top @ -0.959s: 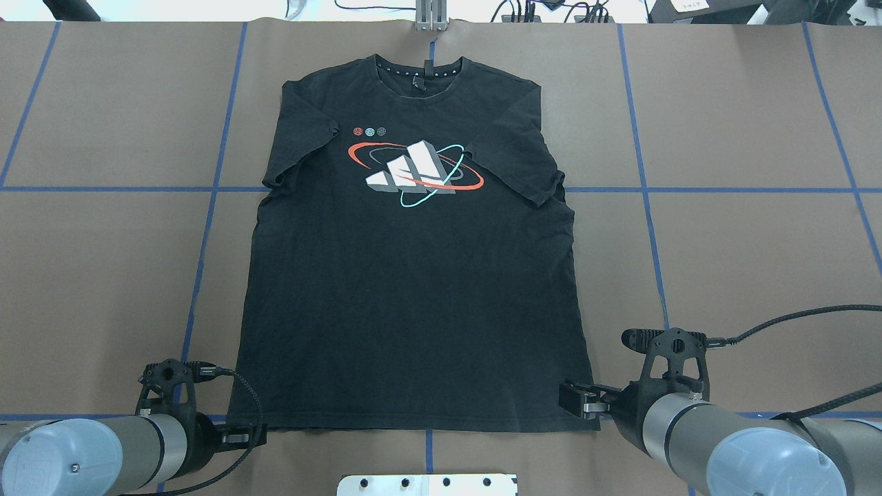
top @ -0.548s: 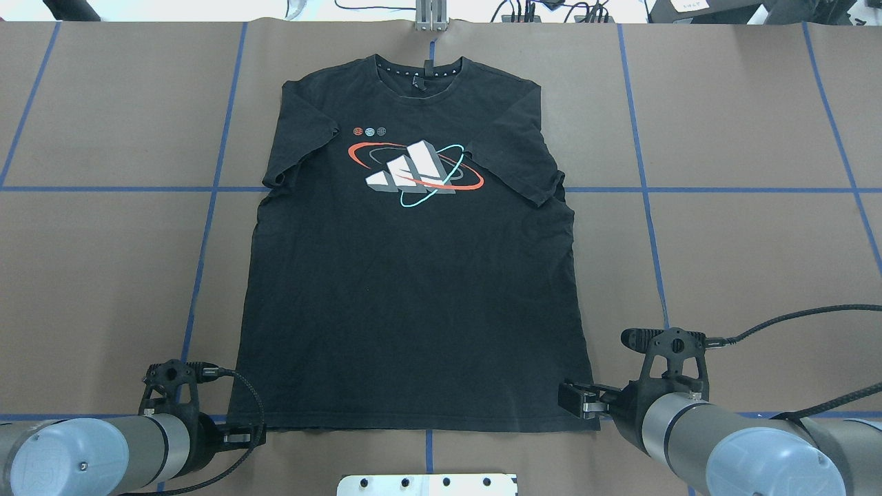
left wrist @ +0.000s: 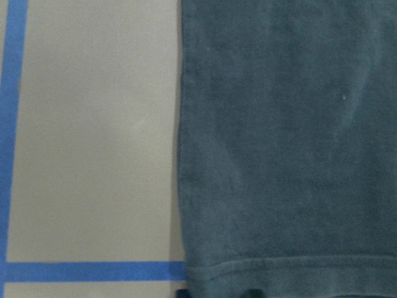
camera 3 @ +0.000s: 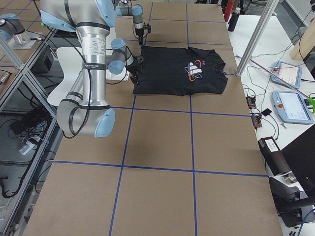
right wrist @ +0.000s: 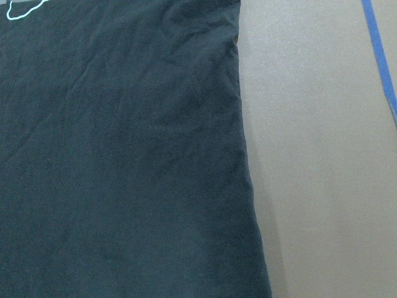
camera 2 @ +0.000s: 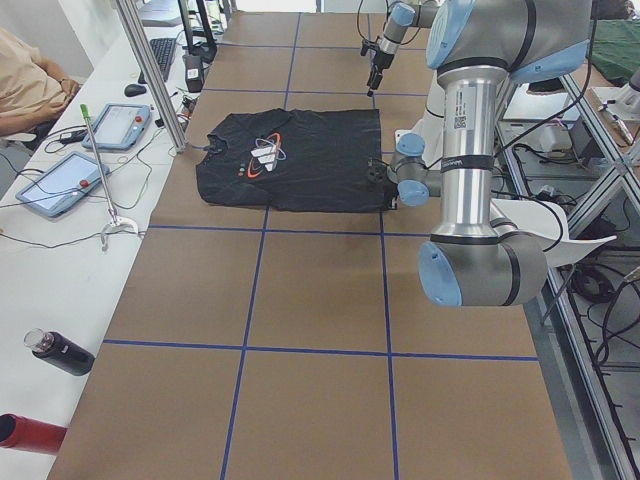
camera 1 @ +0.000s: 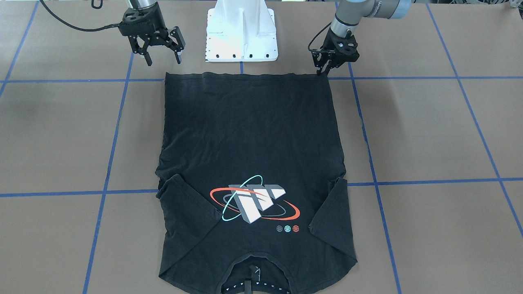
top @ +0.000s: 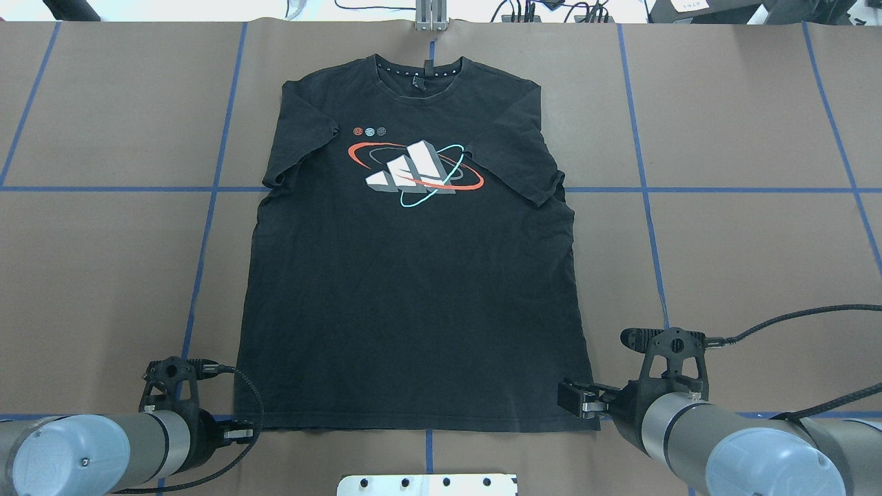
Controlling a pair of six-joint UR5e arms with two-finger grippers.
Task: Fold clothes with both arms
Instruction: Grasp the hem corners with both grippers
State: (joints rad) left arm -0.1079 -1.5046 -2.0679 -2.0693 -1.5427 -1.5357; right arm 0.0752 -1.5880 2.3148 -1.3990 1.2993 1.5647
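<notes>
We are holding our black two-finger left pincer (top: 240, 435) low at the near left hem corner of the black short-sleeved T-shirt (top: 413, 296). Its fingers are sitting close together at the cloth's edge, and we cannot tell whether they are pinching it. The T-shirt is lying flat and face up in the middle of the brown paper-covered tabletop (top: 744, 262) with blue tape lines. Its collar (top: 420, 72) is pointing away from us, both sleeves are lying angled in against its body, and its red, teal and grey orbit graphic (top: 413, 172) is showing on the chest. We are hanging our black two-finger right pincer (camera 1: 163, 62) over the near right hem corner, with its jaws spread wide and gripping nothing.
</notes>
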